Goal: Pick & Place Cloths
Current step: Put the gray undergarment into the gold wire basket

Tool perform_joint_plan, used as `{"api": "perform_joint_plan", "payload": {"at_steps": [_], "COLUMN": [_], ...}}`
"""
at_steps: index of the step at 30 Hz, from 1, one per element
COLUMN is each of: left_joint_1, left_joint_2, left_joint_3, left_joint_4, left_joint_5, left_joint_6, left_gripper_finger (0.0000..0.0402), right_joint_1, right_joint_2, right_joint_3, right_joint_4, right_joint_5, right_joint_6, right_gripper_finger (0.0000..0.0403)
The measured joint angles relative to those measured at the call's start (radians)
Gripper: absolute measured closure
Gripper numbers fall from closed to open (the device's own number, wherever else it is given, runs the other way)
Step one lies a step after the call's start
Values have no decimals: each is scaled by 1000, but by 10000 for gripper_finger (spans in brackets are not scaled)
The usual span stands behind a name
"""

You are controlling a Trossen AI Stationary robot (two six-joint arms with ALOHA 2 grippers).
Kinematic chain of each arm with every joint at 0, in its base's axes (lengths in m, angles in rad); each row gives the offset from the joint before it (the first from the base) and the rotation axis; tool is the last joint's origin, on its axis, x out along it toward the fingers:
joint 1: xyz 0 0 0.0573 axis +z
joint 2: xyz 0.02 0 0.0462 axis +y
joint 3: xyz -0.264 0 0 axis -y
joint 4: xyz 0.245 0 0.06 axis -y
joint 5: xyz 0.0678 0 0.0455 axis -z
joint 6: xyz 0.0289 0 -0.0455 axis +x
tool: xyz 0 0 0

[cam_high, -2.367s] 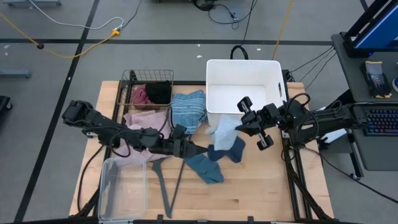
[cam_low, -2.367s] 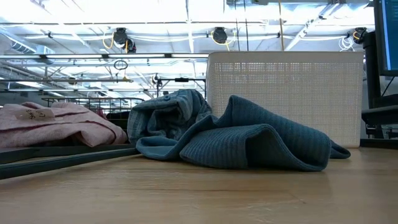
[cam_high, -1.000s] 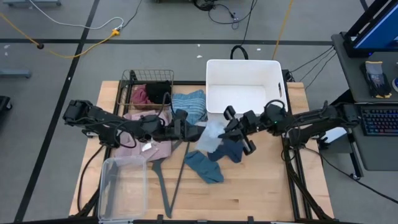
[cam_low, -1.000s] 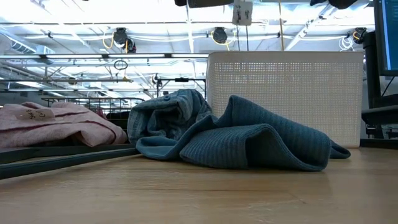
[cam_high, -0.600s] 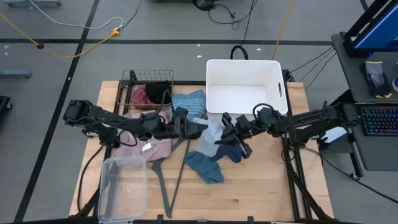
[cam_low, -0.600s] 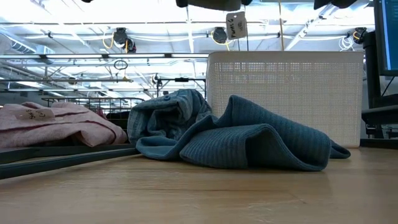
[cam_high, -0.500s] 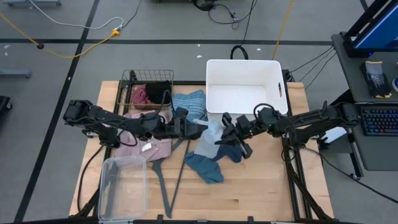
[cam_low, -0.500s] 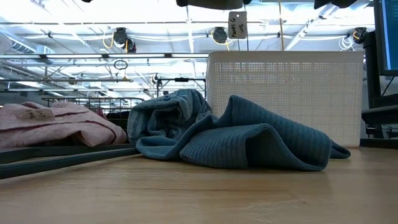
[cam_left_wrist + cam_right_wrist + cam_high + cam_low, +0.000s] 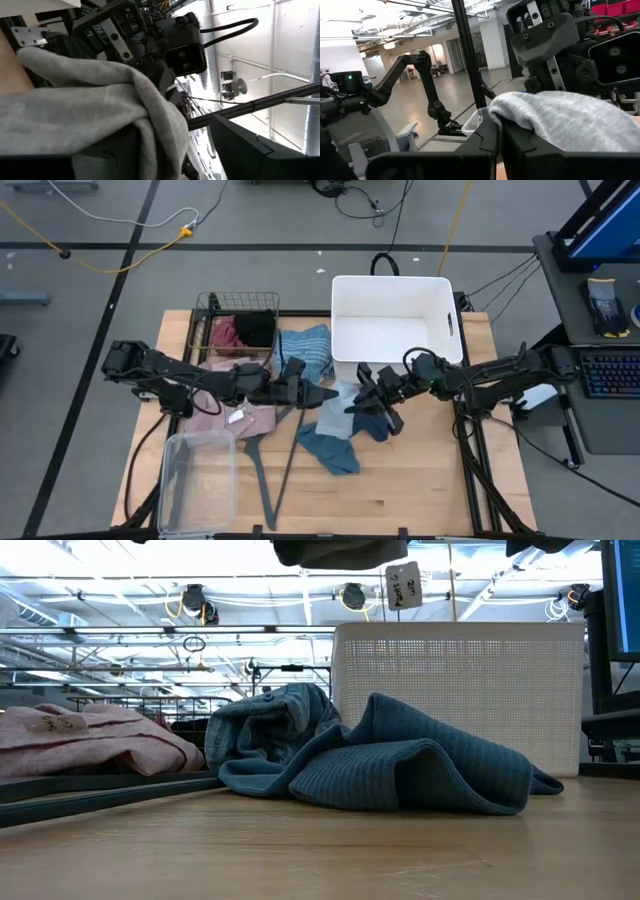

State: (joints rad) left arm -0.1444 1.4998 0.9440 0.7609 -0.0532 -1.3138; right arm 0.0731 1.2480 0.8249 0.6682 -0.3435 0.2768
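A pale grey-blue cloth (image 9: 338, 412) hangs from my right gripper, beside my open left gripper, over the middle of the table. My left gripper (image 9: 322, 393) is at its left end and my right gripper (image 9: 358, 398) at its right end, only the right one shut on it. In the low view its lower edge (image 9: 330, 552) and a white tag (image 9: 403, 585) hang in at the top. A navy piece (image 9: 368, 426) and a teal piece (image 9: 328, 448) lie on the wood below. The pink checked shirt (image 9: 232, 416) and the blue striped towel (image 9: 303, 350) lie further left. My left gripper is closing on the pale cloth's left end (image 9: 100, 110), coming level from the table's left. The cloth drapes over the fingers and hides the place of contact. My right gripper holds the cloth's right end (image 9: 560, 120), coming level from the table's right. The fingers stand close together with the cloth bunched over them. The cloth is lifted clear of the table.
A white bin (image 9: 392, 320) stands at the far edge, right behind the grippers. A wire basket (image 9: 240, 330) with maroon and black pieces sits far left. A clear plastic box (image 9: 195, 480) and a grey hanger (image 9: 270, 470) lie near left. Bare wood shows near right.
My right gripper has moved from beside the bin toward the table's left, bringing the pale cloth it already held. My left gripper has shifted a little toward the far edge. The cloth has bunched up between them, and its tag has come into sight at the top of the low view.
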Motion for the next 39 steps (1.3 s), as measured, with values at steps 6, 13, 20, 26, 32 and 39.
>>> {"api": "perform_joint_plan", "payload": {"at_steps": [6, 13, 20, 26, 32, 39], "left_joint_1": [0, 29, 45, 39, 34, 38], "left_joint_2": [56, 161, 156, 156, 128, -20], "left_joint_3": [34, 151, 158, 158, 158, 158], "left_joint_4": [4, -3, 0, -6, -42, -367], "left_joint_5": [12, 169, 199, 216, 222, 95], "left_joint_6": [6, 2, 47, 60, 91, 248], "left_gripper_finger": [214, 272, 381, 386, 393, 394], "right_joint_1": [0, 13, 41, 49, 57, 82], "right_joint_2": [15, 42, 19, 16, 15, 16], "right_joint_3": [0, 0, 1, 0, 0, -1], "right_joint_4": [20, 34, 33, 31, 31, -38], "right_joint_5": [1, -21, 6, -2, -48, -78], "right_joint_6": [2, 56, 48, 69, 170, 221], "right_gripper_finger": [403, 403, 403, 388, 344, 285]}}
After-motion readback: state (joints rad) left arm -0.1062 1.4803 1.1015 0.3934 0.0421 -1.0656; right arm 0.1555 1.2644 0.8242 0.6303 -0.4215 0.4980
